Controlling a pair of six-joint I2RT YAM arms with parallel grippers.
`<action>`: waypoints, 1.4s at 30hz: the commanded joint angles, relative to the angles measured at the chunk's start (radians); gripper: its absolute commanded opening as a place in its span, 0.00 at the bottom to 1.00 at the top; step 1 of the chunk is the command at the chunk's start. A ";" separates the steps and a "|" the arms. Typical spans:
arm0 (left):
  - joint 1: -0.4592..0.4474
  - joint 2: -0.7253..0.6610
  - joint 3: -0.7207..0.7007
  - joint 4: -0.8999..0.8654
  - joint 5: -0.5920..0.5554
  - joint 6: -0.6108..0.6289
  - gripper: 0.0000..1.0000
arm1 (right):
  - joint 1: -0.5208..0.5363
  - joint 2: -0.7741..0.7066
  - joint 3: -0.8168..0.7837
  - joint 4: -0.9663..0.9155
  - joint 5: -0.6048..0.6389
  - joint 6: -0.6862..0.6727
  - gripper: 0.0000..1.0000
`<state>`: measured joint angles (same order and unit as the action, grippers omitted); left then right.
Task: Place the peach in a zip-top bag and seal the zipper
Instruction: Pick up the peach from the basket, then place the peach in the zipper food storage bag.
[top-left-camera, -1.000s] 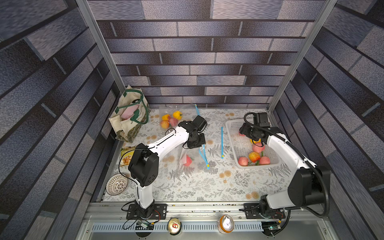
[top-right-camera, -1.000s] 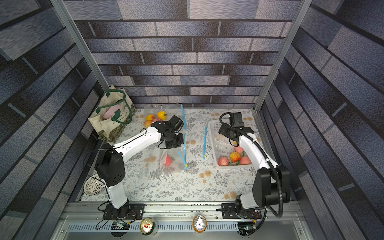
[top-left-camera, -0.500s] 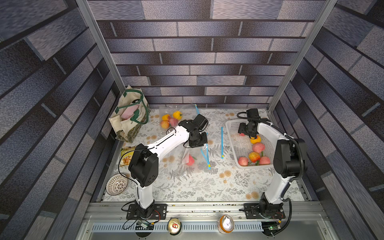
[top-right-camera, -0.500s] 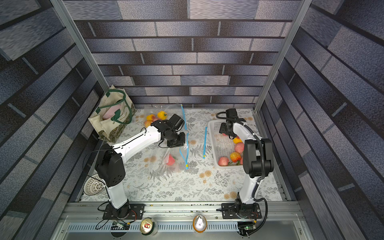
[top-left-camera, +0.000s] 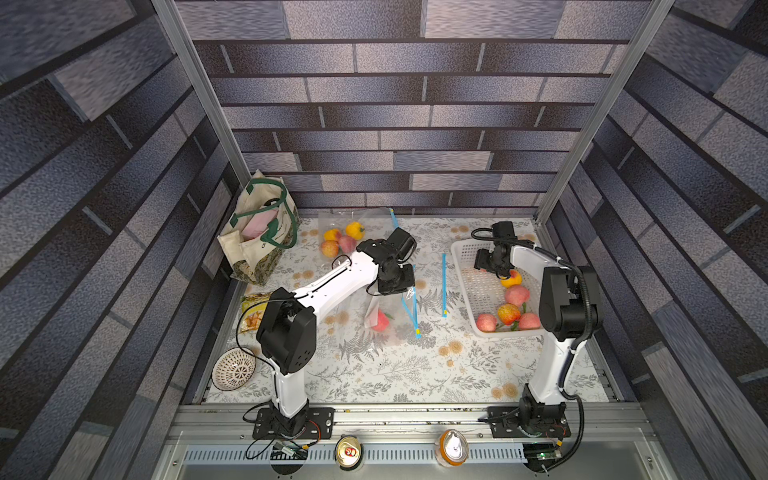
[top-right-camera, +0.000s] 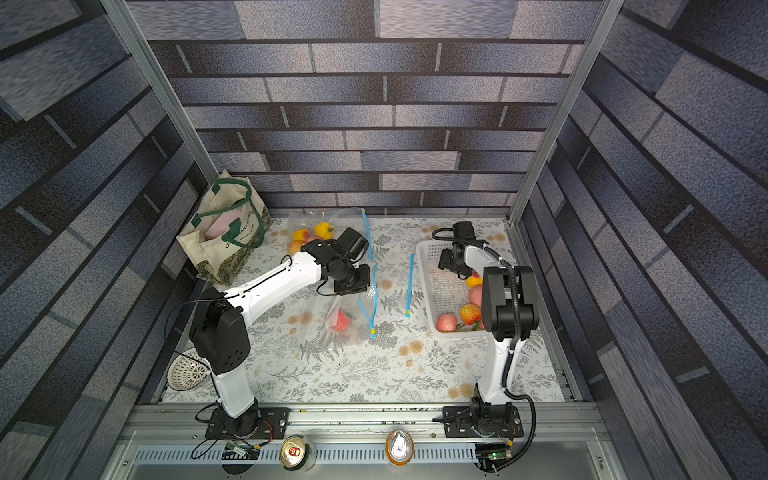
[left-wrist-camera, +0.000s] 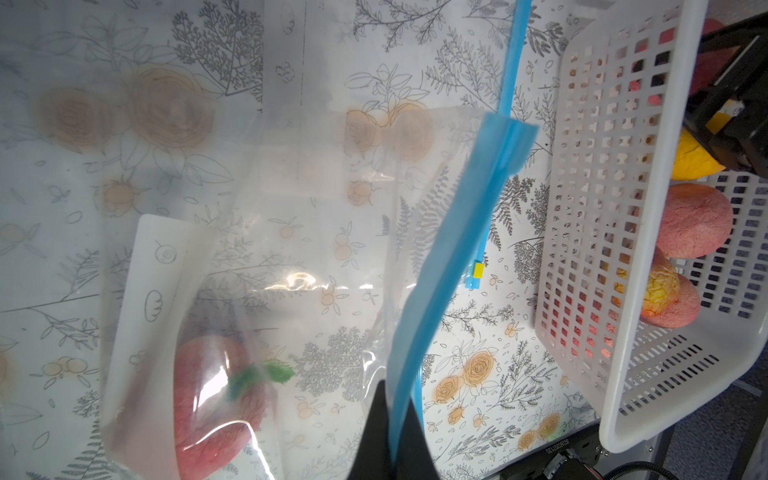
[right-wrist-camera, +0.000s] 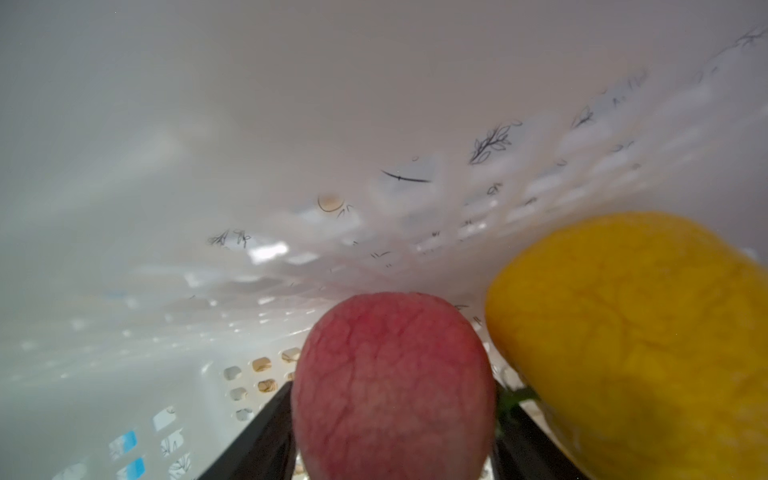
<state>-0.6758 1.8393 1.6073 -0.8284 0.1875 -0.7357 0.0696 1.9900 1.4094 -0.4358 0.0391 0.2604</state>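
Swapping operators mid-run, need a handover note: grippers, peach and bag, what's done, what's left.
Left gripper: shut on the blue zipper strip of the zip-top bag, lifting that edge.
Right gripper: down in the white basket, jaws either side of a pink peach; grip unconfirmed.
Done: the bagged peach is inside the zip-top bag.
Left: the bag's mouth looks unsealed, so close the zipper.

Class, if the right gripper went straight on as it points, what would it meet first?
It has the pink peach between its open fingers, not yet gripped; straight ahead, the white basket's plastic probably comes first, though depth is blurred.
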 joint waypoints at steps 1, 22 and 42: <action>-0.009 -0.046 0.025 -0.020 0.018 0.018 0.00 | -0.001 0.012 0.035 0.026 -0.019 -0.007 0.65; 0.027 -0.054 0.038 -0.009 0.073 0.051 0.00 | 0.233 -0.665 -0.330 -0.047 -0.366 0.176 0.55; 0.039 -0.074 0.006 0.040 0.139 0.021 0.00 | 0.613 -0.604 -0.493 0.373 -0.502 0.400 0.53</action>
<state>-0.6338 1.7893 1.6165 -0.7921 0.3069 -0.7101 0.6613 1.3598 0.8768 -0.0814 -0.4583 0.6758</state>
